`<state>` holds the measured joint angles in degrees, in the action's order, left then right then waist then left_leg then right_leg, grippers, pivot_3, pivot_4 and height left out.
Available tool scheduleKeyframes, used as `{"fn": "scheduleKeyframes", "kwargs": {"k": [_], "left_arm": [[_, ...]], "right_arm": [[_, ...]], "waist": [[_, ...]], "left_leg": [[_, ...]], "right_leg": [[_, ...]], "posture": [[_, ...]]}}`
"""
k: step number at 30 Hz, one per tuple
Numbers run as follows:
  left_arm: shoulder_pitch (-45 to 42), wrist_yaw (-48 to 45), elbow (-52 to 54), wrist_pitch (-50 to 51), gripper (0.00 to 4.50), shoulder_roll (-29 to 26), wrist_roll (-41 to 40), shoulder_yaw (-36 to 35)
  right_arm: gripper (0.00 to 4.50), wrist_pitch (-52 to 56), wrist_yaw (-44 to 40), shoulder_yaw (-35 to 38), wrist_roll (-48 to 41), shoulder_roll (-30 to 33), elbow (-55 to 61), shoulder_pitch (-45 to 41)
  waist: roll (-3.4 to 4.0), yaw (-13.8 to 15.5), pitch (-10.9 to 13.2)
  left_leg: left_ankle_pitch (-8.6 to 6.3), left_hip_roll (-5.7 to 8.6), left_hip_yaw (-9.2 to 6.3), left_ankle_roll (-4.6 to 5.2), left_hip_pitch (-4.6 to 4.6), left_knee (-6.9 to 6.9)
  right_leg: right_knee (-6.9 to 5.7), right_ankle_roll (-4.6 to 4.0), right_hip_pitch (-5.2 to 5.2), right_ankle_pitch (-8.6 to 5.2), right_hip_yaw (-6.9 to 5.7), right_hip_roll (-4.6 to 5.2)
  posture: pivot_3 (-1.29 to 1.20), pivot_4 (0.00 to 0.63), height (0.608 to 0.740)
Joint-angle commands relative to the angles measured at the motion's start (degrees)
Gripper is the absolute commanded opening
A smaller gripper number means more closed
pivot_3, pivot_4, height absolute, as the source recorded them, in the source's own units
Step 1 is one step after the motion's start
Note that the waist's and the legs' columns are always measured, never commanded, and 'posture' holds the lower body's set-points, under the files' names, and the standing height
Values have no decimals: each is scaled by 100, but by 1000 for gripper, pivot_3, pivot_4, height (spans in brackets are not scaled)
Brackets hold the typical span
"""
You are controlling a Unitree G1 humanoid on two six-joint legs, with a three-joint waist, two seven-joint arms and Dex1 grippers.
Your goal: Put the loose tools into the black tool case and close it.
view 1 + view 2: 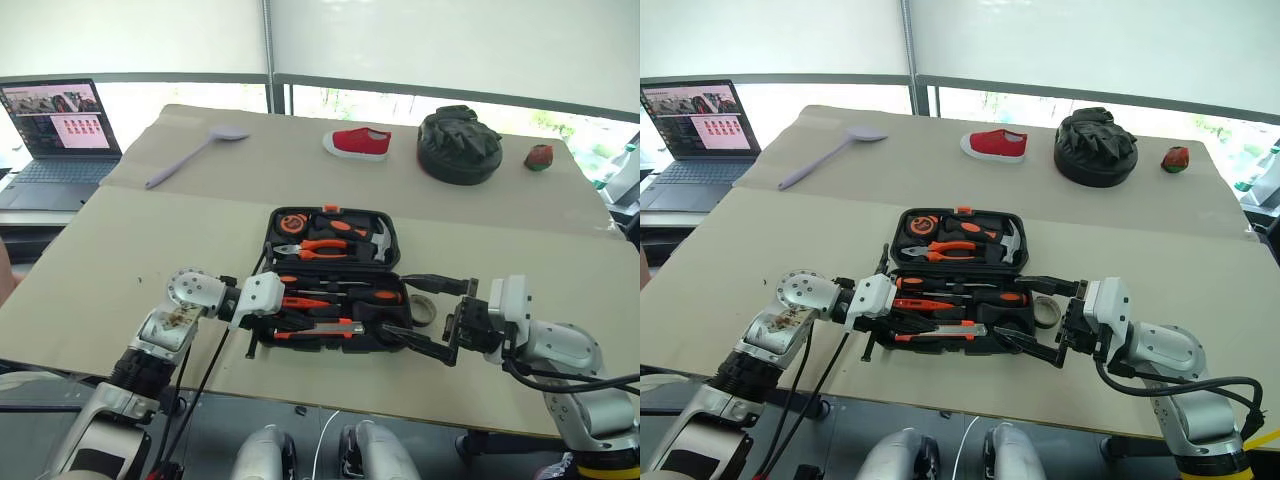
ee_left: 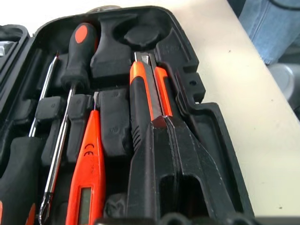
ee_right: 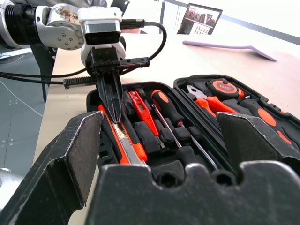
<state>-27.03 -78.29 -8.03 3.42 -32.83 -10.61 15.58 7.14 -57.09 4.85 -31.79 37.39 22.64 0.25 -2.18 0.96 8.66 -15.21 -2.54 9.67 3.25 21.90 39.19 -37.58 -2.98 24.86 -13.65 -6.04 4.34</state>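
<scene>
Lying open on the table, the black tool case holds the utility knife in its front slot. Left gripper rests fully closed, tips on the knife, gripping nothing. Right gripper stands wide apart and empty beside the case's right edge, near the tape roll.

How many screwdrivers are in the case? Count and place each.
3, side by side in the black tool case: the orange tester screwdriver next to the utility knife, then the black-handled screwdriver, then a third screwdriver. The left gripper may hide more.
</scene>
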Motion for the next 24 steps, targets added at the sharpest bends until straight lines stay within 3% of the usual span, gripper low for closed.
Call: {"fn": "scheduleKeyframes", "kwargs": {"k": [1, 6, 12, 17, 18, 21, 24], "left_arm": [[71, 477, -427, 498, 19, 106, 359, 178], [213, 568, -306, 1642, 19, 125, 283, 405], [331, 701, -134, 429, 19, 373, -102, -151], [415, 565, 658, 614, 1286, 361, -1265, -1099], [472, 566, 799, 644, 1862, 287, -1381, -1236], [705, 556, 1012, 604, 2927, 59, -1620, -1655], [929, 285, 902, 473, 4132, -264, -1715, -1936]], "right_arm": [[4500, 66, 46, 111, -112, 27, 276, -23], [4500, 118, 85, 106, -122, -2, 331, -26], [4500, 92, 280, 415, -114, 31, 354, 173], [4500, -380, 321, 1316, 194, 88, -97, 1081], [4500, -545, 299, 1517, 273, 66, -226, 1307], [4500, -1213, 111, 1973, 541, 9, -620, 1940], [4500, -1653, -74, 2200, 711, 17, -905, 2401]], "waist": [[3, 4, -2], [26, 19, -25], [76, 52, -77], [72, 47, -74], [72, 51, -73], [76, 37, -72], [79, -19, -69]], "left_leg": [[-1, 0, 0, 3, -7, 0], [-12, -1, -2, 17, -64, -4], [-16, 0, -1, 23, -67, -21], [-16, -1, -2, 25, -27, -21], [-14, -1, -4, 21, -18, -20], [2, 0, -2, -7, -18, -20], [-21, 1, 0, 29, -28, -21]], "right_leg": [[0, 1, -6, 0, 1, 0], [15, 4, -63, -2, 0, 3], [44, 10, -68, 2, 3, 5], [48, 9, -39, 3, -3, 4], [49, 10, -35, 2, -8, 5], [55, 20, -40, -3, -8, 5], [56, 28, -47, -7, -4, 5]], "posture": [[0, 150, 740], [0, 150, 740], [0, 150, 740], [0, 150, 740], [0, 150, 740], [0, 150, 740], [0, 150, 740]]}}
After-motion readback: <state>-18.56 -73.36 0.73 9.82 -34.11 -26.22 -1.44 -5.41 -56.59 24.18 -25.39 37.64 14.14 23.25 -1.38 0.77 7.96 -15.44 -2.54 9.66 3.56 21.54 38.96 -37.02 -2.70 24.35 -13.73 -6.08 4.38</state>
